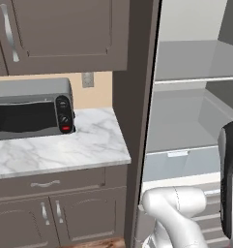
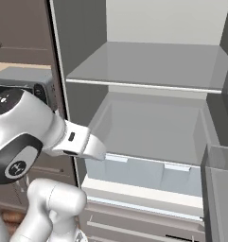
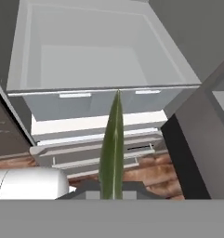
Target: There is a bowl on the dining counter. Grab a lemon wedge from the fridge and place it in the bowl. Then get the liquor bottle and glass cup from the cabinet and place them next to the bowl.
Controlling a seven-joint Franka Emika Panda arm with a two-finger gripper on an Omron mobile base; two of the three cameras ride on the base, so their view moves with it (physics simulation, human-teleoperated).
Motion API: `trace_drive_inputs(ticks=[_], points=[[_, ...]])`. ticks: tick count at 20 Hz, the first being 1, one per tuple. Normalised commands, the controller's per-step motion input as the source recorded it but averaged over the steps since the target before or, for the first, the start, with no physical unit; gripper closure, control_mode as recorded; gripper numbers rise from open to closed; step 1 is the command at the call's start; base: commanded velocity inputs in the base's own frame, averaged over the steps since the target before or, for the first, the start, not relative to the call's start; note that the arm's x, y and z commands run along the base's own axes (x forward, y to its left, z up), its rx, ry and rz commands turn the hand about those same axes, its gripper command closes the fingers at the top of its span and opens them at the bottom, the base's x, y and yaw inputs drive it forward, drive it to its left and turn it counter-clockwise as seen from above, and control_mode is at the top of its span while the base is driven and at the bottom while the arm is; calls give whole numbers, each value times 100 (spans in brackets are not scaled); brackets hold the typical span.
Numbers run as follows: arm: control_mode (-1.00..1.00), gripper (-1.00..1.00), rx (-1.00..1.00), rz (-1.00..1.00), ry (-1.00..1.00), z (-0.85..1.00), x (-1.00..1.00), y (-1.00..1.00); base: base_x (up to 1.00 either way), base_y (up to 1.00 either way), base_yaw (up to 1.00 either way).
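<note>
Lemon wedge (image 3: pixel 112 148): thin green-yellow sliver seen edge-on in the hand view, rising from between the finger tips; it stands in front of the open fridge, outside the compartment.
Gripper (image 3: pixel 111 188): jaws drawn together and clamped on the lemon wedge at the bottom of the hand view; dark finger tips flank the wedge's lower end.
Fridge (image 2: pixel 153 66): door open; the right base view shows a pale upper shelf, a deeper bin-like compartment below it, and a bottom drawer front under a white ledge.
Fridge, hand view: the same pale compartment seen from above and in front, with two small light tabs on its front lip and drawer fronts beneath.
Fridge, left base view: interior at the right, past a dark vertical edge.
Arm (image 2: pixel 30 137): white links with dark joints at the left of the right base view; a white elbow at the lower right of the left base view.
Microwave (image 1: pixel 33 107): grey, dark door, two knobs and a red button; left base view.
Marble counter (image 1: pixel 65 150): white, grey-veined, under the microwave; taupe drawers and doors below.
Wall cabinet (image 1: pixel 65 34): taupe, arch-panelled, silver handle, above the microwave.
Floor (image 3: pixel 146 169): reddish-brown wood, hand view.
</note>
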Motion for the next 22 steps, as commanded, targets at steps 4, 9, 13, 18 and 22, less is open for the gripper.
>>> trace_drive_inputs(ticks=[4, 9, 13, 18, 22], points=[[100, 100, 0, 0, 0, 0, 0, 0, -63, 4, 4], [100, 100, 0, 0, 0, 0, 0, 0, -87, 15, 8], [100, 100, 0, 0, 0, 0, 0, 0, -84, 23, 34], [100, 100, 0, 0, 0, 0, 0, 0, -61, 22, 61], [100, 100, 0, 0, 0, 0, 0, 0, -37, 18, 69]])
